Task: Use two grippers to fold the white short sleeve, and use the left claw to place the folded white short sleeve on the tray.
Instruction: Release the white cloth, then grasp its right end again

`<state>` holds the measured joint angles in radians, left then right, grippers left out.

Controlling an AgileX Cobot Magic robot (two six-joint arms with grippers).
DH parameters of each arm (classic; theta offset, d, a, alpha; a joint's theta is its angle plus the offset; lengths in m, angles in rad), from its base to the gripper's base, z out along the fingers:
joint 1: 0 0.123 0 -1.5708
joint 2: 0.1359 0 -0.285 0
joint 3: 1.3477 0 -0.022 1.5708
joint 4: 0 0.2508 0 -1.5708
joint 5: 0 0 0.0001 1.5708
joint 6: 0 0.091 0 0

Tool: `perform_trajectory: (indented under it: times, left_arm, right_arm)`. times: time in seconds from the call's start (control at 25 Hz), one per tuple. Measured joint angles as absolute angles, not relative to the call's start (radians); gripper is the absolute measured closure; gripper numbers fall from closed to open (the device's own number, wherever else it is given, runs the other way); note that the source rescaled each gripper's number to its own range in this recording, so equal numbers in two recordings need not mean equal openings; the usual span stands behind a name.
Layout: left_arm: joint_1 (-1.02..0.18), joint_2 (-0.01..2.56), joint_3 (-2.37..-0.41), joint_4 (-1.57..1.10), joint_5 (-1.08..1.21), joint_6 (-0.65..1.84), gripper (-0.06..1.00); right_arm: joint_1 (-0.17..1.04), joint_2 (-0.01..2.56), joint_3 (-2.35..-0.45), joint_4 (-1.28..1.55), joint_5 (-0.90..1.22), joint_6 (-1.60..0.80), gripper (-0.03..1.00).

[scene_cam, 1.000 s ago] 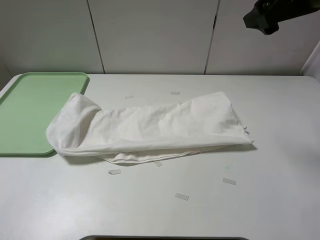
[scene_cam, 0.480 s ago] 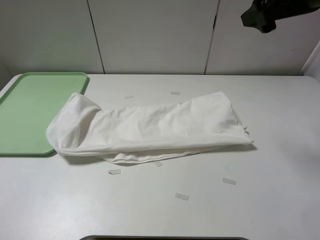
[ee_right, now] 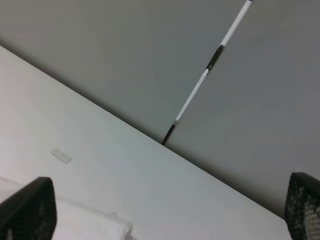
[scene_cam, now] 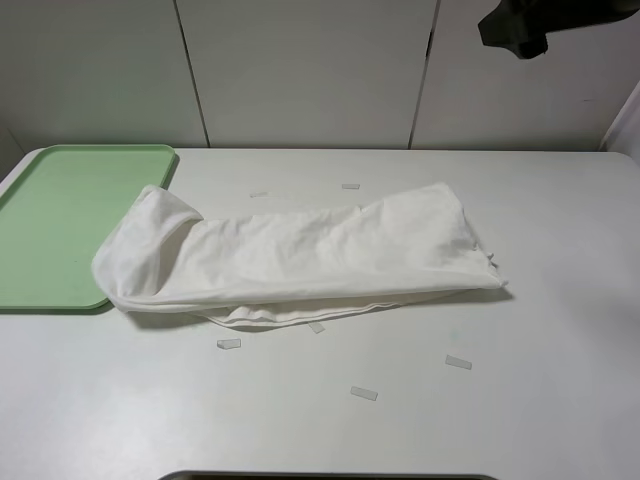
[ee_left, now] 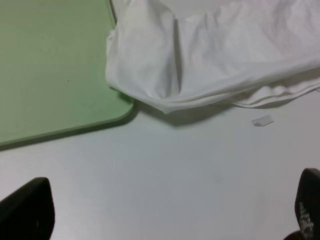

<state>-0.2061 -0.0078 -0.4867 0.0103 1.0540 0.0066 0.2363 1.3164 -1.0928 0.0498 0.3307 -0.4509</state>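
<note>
Around the shirt (scene_cam: 300, 255) lie tape strips (scene_cam: 364, 393) (pale).

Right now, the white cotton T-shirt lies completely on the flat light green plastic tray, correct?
No. The white cotton T-shirt lies mostly on the white table; only one end overlaps the flat light green plastic tray, as the exterior high view shows.

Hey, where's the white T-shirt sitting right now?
In the exterior high view the white short sleeve lies folded in a long band across the middle of the table, its left end overlapping the right edge of the green tray.
</note>
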Motion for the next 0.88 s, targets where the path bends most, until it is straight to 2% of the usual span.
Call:
perform_trajectory:
  times: [0.44,0.76,0.88]
  left_arm:
    - [-0.180,-0.008,-0.487,0.010,1.054,0.007,-0.02]
    - [0.064,-0.008,-0.487,0.010,1.054,0.007,-0.02]
    - [0.104,-0.008,-0.487,0.010,1.054,0.007,-0.02]
  right_arm:
    - [0.236,1.316,-1.091,0.238,0.330,-0.437,-0.03]
    - [0.236,1.316,-1.091,0.338,0.432,-0.392,-0.03]
    - [0.236,1.316,-1.091,0.365,0.487,-0.358,-0.03]
